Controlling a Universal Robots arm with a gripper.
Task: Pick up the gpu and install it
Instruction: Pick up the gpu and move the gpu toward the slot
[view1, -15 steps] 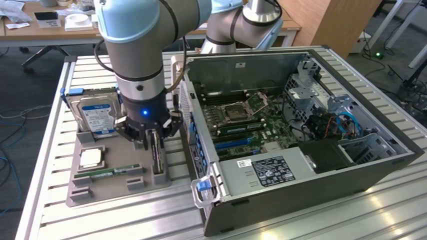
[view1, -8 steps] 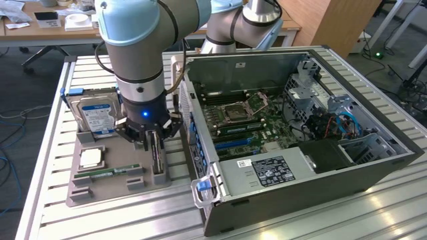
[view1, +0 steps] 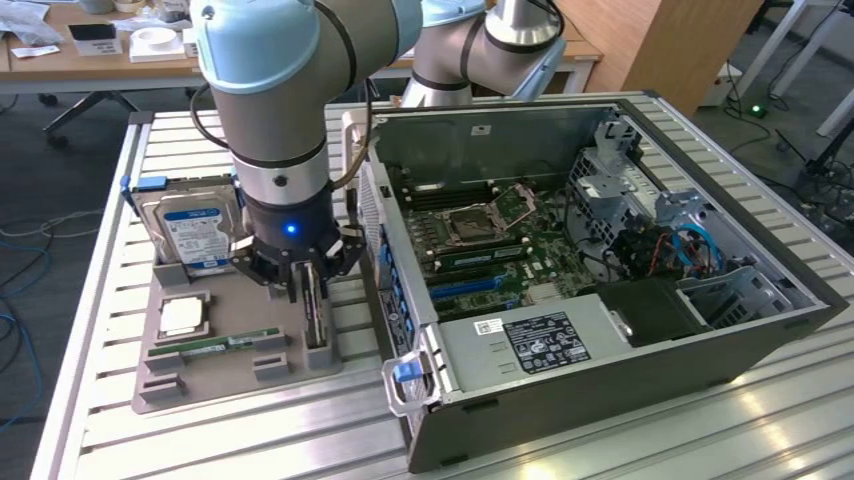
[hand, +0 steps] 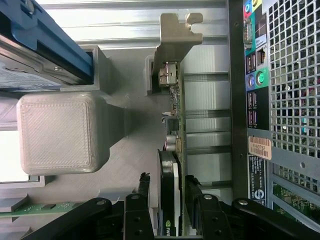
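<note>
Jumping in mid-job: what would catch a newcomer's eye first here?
The gripper is down over the gpu, which stands on edge in the gray tray at the exterior view's left. To its right the open PC case bares its motherboard; a blue-labelled hard drive stands in the tray too.

In the exterior view the gripper (view1: 310, 288) covers the top of the gpu (view1: 315, 325), and the arm (view1: 274, 150) hides one side of the hard drive (view1: 191, 235). The print on the case label (view1: 541, 340) is too small to read. In the wrist view the picture's edge cuts off one end of the gpu (hand: 170, 165), much of the hard drive (hand: 35, 45) and most of the memory stick (hand: 30, 209)
</note>
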